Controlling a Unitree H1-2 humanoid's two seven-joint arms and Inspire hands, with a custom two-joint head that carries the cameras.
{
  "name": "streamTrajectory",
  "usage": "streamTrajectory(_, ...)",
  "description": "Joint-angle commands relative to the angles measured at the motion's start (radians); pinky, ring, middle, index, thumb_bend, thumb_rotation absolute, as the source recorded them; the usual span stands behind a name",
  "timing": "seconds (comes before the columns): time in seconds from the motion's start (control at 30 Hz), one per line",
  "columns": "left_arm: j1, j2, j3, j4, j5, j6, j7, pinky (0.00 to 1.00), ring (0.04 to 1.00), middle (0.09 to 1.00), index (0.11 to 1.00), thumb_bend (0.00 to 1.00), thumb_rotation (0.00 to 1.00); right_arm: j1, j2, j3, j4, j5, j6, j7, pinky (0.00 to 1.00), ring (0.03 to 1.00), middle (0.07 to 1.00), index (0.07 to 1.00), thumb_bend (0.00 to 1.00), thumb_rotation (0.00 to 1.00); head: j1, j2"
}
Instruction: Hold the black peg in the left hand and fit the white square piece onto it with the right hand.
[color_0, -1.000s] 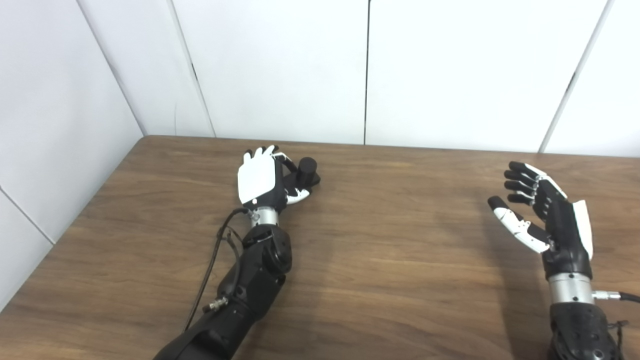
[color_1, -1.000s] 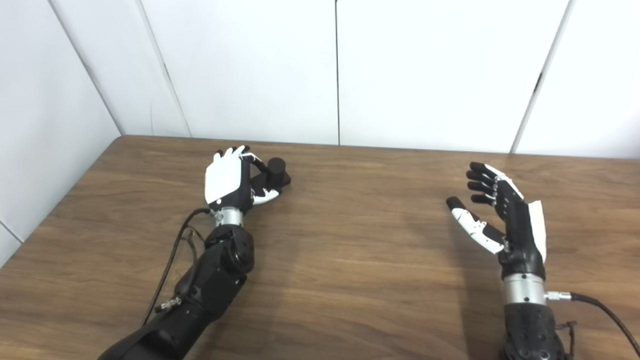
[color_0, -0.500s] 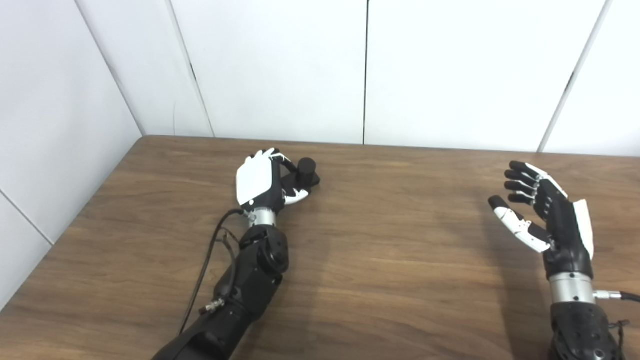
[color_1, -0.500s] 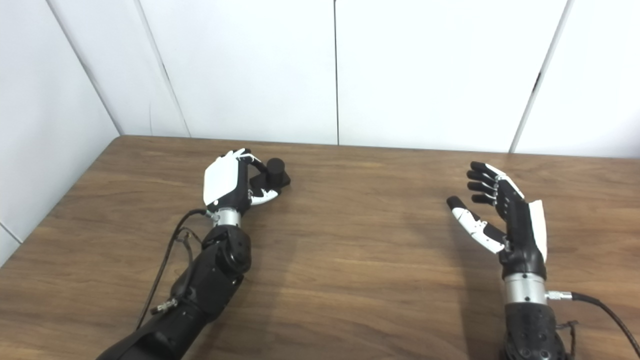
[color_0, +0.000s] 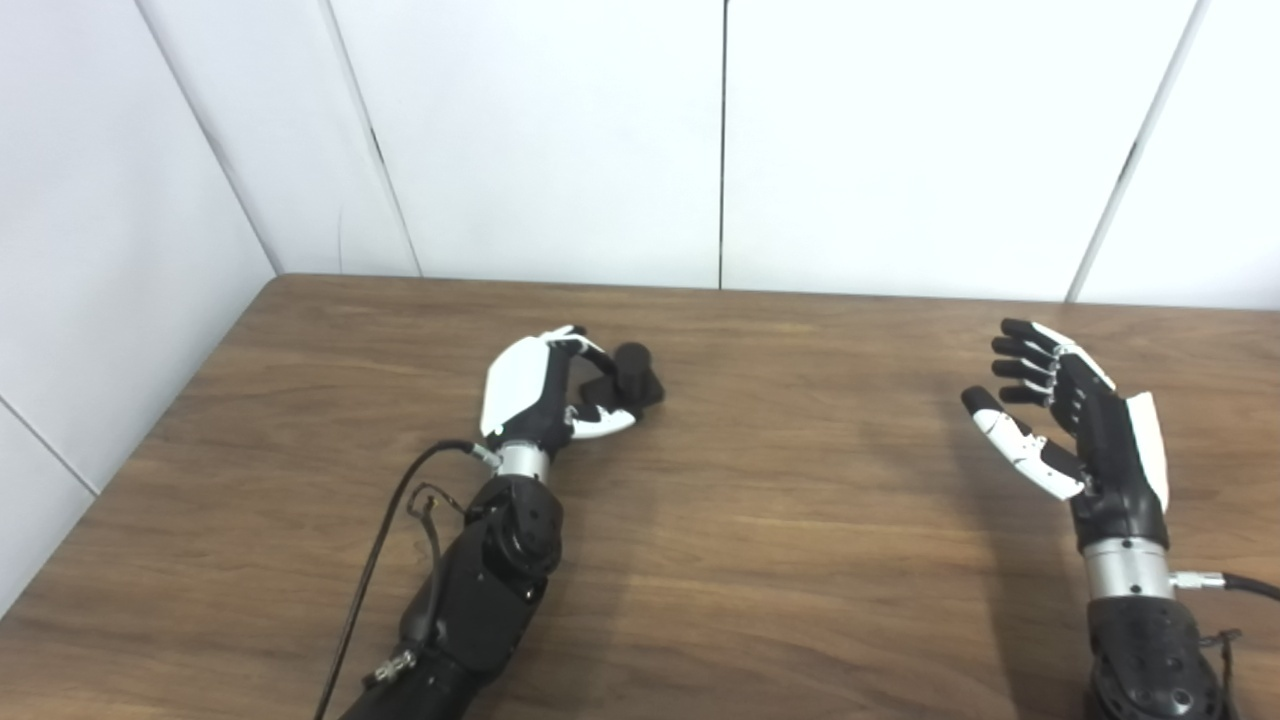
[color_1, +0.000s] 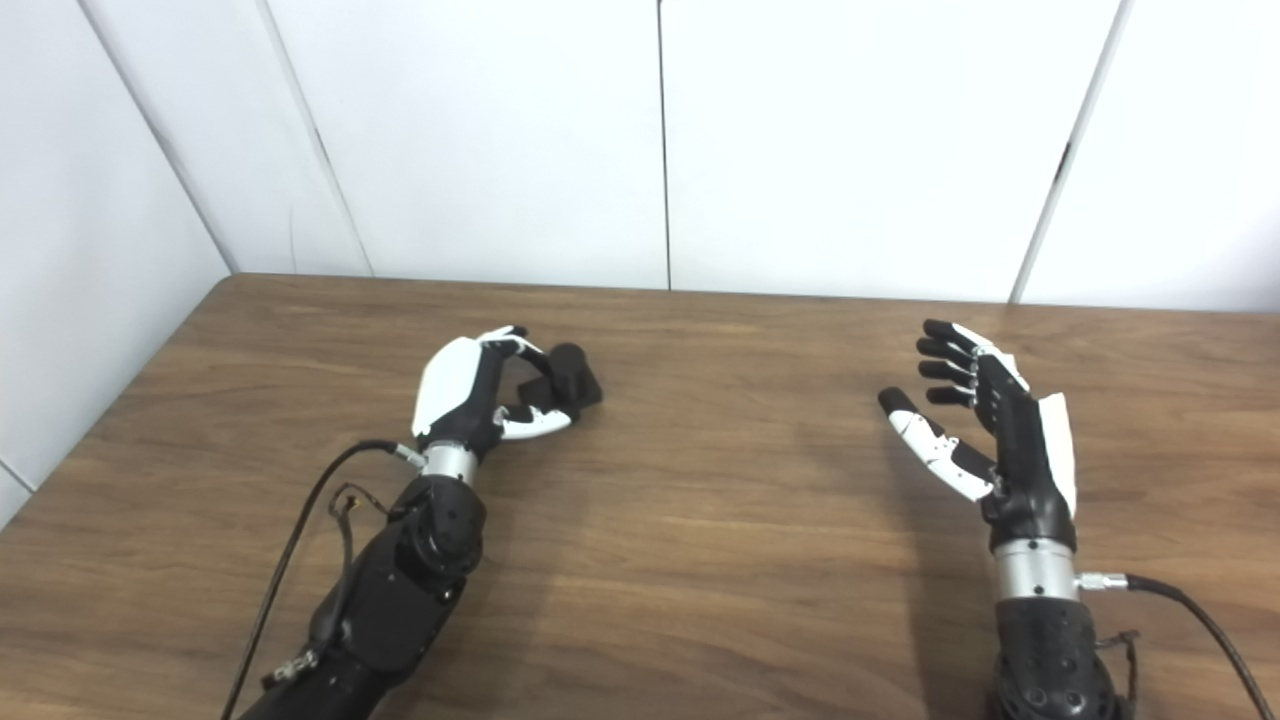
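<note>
The black peg (color_0: 634, 366), a short cylinder on a dark base, leans to the right above the wooden table (color_0: 800, 560) at its back left. My left hand (color_0: 528, 395) has its fingers curled over the peg's base and its thumb under it, so it is shut on the peg. My right hand (color_0: 1080, 435) hovers at the table's right side, palm facing left, fingers spread and open, holding nothing. No white square piece shows in either view.
White wall panels (color_0: 720, 140) rise straight behind the table's back edge and along its left side. A black cable (color_0: 375, 560) loops beside my left forearm. Bare wood lies between the two hands.
The left fingers have curled shut over the peg's base, and the peg, upright before, now tilts right. The right hand stayed open. The camera has shifted slightly.
</note>
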Motion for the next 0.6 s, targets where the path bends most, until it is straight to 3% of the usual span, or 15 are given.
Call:
streamTrajectory(0.0, -0.004, 0.015, -0.009, -0.049, 0.004, -0.003, -0.040, 0.85, 0.912, 0.873, 0.487, 0.51, 0.10, -0.042, 0.004, 0.001, -0.029, -0.002, -0.012, -0.011, 0.65, 0.725, 0.757, 0.777, 0.54, 0.38, -0.006, 0.002)
streamTrajectory(0.57, 0.075, -0.002, -0.020, -0.228, -0.032, -0.029, -0.215, 0.82, 0.931, 0.881, 0.486, 0.51, 0.10, -0.039, 0.016, 0.009, -0.041, -0.030, -0.003, -0.019, 0.64, 0.724, 0.762, 0.781, 0.54, 0.41, -0.074, 0.019)
